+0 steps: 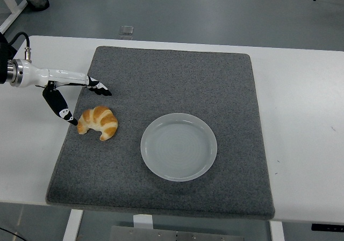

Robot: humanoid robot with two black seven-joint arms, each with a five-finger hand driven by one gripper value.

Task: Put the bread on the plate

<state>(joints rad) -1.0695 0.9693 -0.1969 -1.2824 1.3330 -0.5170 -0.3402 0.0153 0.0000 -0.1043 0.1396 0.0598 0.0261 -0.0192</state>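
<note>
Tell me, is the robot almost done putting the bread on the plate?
Not yet. The bread lies on the grey mat, left of the plate, which holds nothing. The left hand is open right beside the bread, thumb at its left end, not gripping. Grabbing, carrying and setting it down are all left to do.

grey floor (215,9) beyond a white table (301,117) (grey mat (177,79) on top)

One croissant (98,122), one plate (179,146), one mat (177,85)
</note>
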